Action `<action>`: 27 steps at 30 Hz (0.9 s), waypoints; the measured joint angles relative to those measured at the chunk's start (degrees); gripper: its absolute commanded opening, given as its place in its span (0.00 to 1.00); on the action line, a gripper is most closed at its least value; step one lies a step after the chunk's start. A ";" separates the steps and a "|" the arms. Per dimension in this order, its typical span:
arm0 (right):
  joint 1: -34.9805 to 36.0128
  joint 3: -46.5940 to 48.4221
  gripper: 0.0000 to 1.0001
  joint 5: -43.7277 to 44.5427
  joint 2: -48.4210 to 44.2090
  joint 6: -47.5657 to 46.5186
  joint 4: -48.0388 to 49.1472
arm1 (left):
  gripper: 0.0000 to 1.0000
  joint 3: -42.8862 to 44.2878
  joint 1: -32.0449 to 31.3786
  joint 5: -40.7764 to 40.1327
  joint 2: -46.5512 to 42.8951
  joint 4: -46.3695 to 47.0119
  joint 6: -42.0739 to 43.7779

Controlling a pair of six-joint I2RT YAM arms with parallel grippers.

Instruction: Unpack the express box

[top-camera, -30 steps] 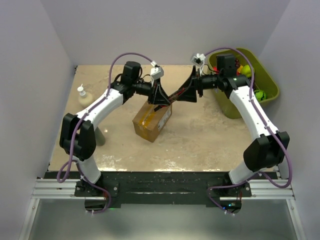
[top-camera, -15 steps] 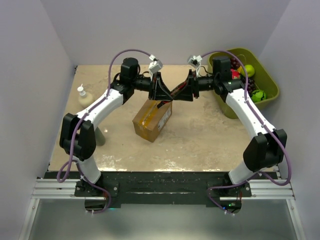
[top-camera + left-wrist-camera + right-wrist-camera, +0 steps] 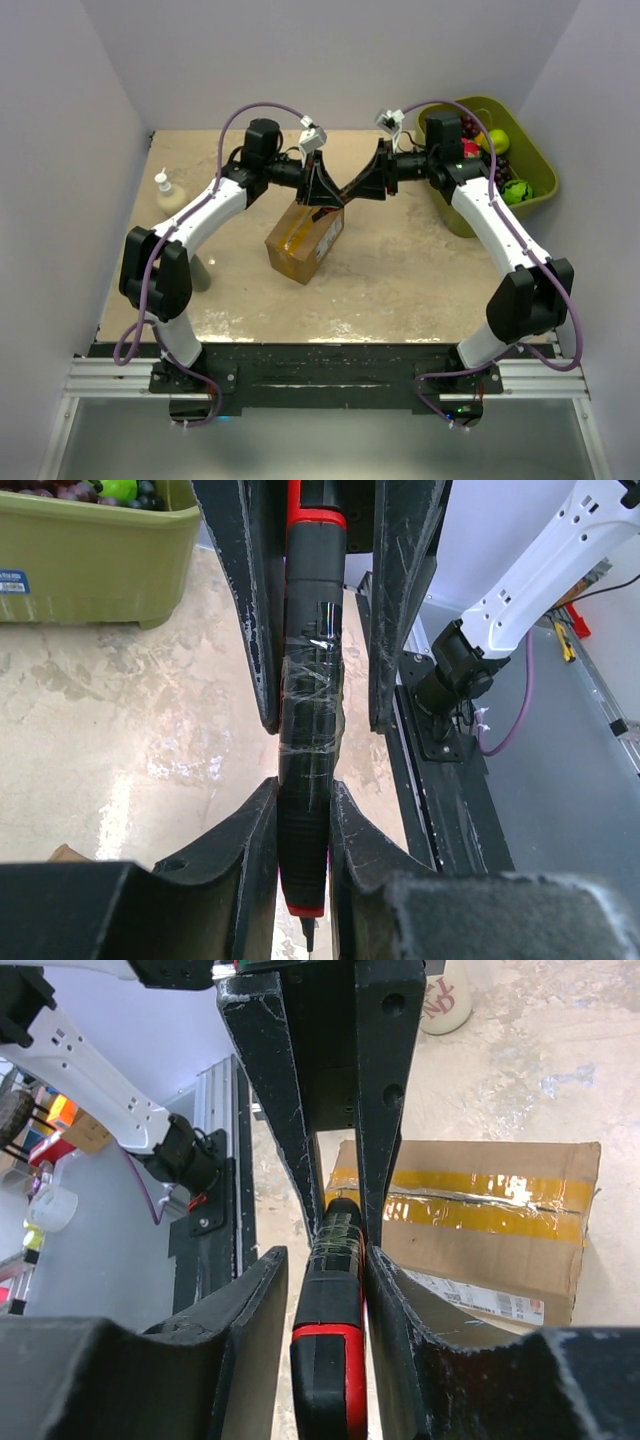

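Aloft, left claw (image 3: pixel 303 795) clamps knife (image 3: pixel 312 650), right claw (image 3: pixel 325 1260) around

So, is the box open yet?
Not yet. Done: a black-and-red tool is up off the table. In hand: the left fingers grip it, the right fingers flank its other end. Left: the express box is shut, tape across its flaps.

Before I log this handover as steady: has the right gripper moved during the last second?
Yes. The right gripper has moved left, away from the olive-green plastic bin and toward the left gripper.
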 measured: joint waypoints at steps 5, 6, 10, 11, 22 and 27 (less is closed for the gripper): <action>0.17 0.02 0.32 0.59 0.00 -2.60 -1.84 | 0.00 0.04 -0.22 0.00 0.00 -1.22 0.09; 0.26 0.02 0.28 0.76 0.00 -3.04 -2.19 | 0.00 0.04 -0.22 0.02 0.00 -1.49 0.07; 0.55 0.02 0.10 1.14 0.02 -4.28 -2.73 | 0.00 0.04 -0.22 0.61 0.00 -2.21 0.04; 0.63 0.02 0.04 1.16 0.04 -4.42 -2.75 | 0.00 0.04 -0.22 0.68 0.00 -2.27 0.00; 1.14 6.29 0.00 5.55 3.76 -2.51 -5.66 | 0.88 2.01 0.94 -4.94 0.00 -5.99 3.48; -0.26 8.68 0.00 15.39 1.70 -0.76 -5.09 | 1.00 5.60 5.73 -10.38 -0.17 -8.46 5.05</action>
